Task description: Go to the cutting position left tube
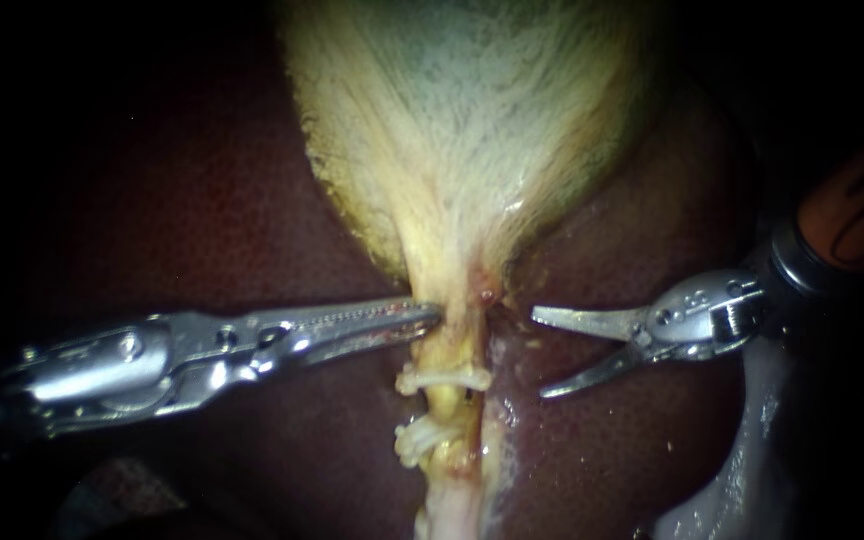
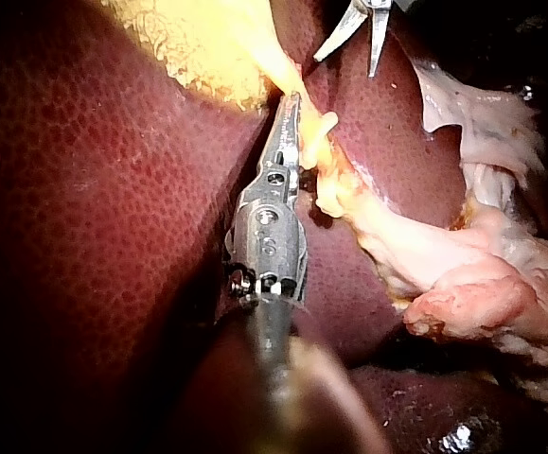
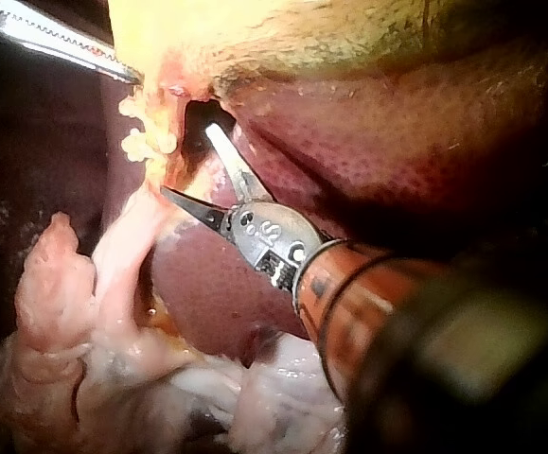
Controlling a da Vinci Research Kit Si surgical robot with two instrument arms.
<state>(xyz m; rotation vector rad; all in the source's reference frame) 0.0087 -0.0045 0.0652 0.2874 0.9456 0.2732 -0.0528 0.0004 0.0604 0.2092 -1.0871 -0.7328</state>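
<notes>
Stippled liver point(image 1: 202, 220), fibrous pale gallbladder point(image 1: 472, 120), right tool point(image 1: 539, 352) gaping

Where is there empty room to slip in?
Bare liver lies between the right instrument and the tube, and again below the left instrument. It is crowded at the tube, where two clips sit.

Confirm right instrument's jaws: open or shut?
Open. In the endoscope view the right instrument spreads two blades in a clear V, nothing between them, tips short of the clipped tube; the right wrist view agrees.
</notes>
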